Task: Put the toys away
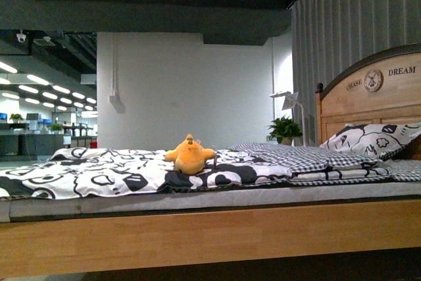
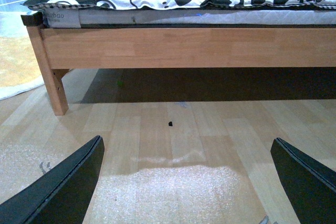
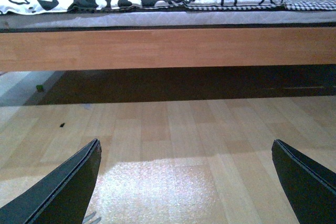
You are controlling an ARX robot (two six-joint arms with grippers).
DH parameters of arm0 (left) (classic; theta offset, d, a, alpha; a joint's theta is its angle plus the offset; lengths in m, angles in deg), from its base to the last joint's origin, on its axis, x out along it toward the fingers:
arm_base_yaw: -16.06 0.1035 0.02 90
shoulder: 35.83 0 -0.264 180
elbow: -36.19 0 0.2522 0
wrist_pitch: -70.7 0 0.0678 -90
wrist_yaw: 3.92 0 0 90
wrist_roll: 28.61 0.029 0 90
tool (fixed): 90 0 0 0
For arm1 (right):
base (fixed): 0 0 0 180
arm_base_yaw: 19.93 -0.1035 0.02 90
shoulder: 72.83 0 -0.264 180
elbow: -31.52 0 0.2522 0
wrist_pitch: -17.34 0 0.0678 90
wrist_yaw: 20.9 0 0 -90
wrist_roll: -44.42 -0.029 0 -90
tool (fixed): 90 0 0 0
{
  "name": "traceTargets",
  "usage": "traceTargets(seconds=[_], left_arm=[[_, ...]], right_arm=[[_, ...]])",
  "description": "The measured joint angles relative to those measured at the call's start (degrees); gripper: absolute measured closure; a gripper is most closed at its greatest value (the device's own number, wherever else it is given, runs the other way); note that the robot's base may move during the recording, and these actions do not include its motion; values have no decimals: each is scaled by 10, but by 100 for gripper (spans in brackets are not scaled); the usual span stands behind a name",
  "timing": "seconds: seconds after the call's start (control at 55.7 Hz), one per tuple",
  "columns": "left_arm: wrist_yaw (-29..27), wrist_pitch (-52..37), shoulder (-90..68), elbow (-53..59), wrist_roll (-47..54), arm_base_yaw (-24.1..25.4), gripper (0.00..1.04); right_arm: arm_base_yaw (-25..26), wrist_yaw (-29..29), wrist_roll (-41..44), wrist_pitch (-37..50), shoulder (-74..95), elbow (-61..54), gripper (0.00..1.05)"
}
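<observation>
Left gripper [image 2: 186, 139] and right gripper [image 3: 186, 141] hang above the floor [image 2: 157, 129], both spread wide and empty. An orange plush toy [image 1: 190, 156] sits on the bed [image 1: 197, 231] near its front edge.

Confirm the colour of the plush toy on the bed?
Orange-yellow plush toy, clearest in the front view.

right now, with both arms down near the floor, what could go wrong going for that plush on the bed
1. The left pincer and right pincer both hang open low over the floor, below the wooden bed rail; on the way up, an arm could hit it.
2. The orange plush sits on a rumpled duvet, so a grab might pinch fabric and drag it along.
</observation>
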Motion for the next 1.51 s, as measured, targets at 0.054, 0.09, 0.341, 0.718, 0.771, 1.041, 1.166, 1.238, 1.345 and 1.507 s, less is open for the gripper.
traceTargets(seconds=[0.054, 0.09, 0.341, 0.718, 0.771, 1.041, 1.166, 1.238, 1.345, 1.507], left_arm=[[0, 0, 0, 0, 0, 0, 6], [0, 0, 0, 0, 0, 0, 6], [0, 0, 0, 0, 0, 0, 6], [0, 0, 0, 0, 0, 0, 6], [0, 0, 0, 0, 0, 0, 6], [0, 0, 0, 0, 0, 0, 6], [0, 0, 0, 0, 0, 0, 6], [0, 0, 0, 0, 0, 0, 6], [0, 0, 0, 0, 0, 0, 6], [0, 0, 0, 0, 0, 0, 6]], right_arm=[[0, 0, 0, 0, 0, 0, 7], [0, 0, 0, 0, 0, 0, 7], [0, 0, 0, 0, 0, 0, 7], [0, 0, 0, 0, 0, 0, 7], [0, 0, 0, 0, 0, 0, 7], [0, 0, 0, 0, 0, 0, 7], [0, 0, 0, 0, 0, 0, 7], [0, 0, 0, 0, 0, 0, 7], [0, 0, 0, 0, 0, 0, 7], [0, 0, 0, 0, 0, 0, 7]])
